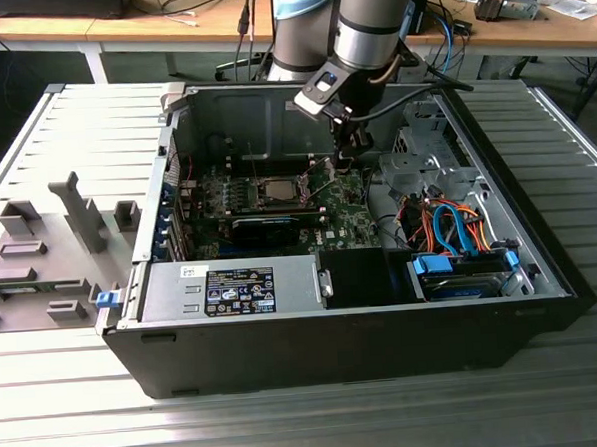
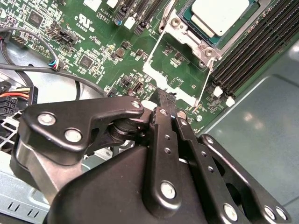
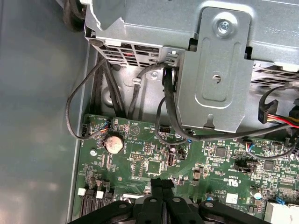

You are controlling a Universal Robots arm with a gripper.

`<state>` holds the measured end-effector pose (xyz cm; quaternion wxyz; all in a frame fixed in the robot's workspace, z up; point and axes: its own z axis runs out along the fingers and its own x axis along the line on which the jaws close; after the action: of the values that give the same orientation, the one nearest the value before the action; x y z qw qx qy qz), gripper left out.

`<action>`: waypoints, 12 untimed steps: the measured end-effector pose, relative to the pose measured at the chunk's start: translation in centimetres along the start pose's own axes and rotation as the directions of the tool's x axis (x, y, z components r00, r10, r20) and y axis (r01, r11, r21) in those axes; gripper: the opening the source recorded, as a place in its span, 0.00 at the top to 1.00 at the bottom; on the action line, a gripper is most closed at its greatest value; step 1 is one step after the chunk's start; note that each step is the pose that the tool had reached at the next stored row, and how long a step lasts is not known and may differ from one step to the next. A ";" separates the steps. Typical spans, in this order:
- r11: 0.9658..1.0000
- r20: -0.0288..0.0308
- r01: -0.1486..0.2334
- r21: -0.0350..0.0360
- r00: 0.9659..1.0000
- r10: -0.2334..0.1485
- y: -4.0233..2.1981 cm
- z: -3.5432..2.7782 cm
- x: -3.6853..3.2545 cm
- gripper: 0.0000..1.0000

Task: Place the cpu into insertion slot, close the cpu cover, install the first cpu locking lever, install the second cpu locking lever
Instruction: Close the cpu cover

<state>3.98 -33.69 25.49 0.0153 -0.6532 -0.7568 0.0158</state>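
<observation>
In the exterior view I see the open black computer case on the ribbed grey metal table. It holds a green motherboard, a silver power supply box and orange and blue cables. The arm's black gripper reaches down inside it, near the small flat silver-topped cpu. The second wrist view tells me more: the cpu sits in the square metal-rimmed insertion slot, and the thin silvery windowed cpu cover is swung open, off the chip. There the gripper has its fingers pressed together, tips at the cover's free edge; whether they pinch it I cannot tell. In the first wrist view the closed gripper is over the board near a round silver coin battery, with black cables running under a grey steel drive cage.
</observation>
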 end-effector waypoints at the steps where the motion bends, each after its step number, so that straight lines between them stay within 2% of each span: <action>1: 1.000 0.000 0.000 0.000 1.000 0.000 0.01 0.01 0.00 0.89; 9: 1.000 -0.001 0.000 0.000 1.000 0.000 0.14 0.11 0.11 0.89; 12: 1.000 -0.001 0.000 0.000 1.000 0.000 0.15 -0.04 0.13 0.89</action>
<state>4.11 -33.54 25.53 0.0155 -0.6532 -0.7568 0.0156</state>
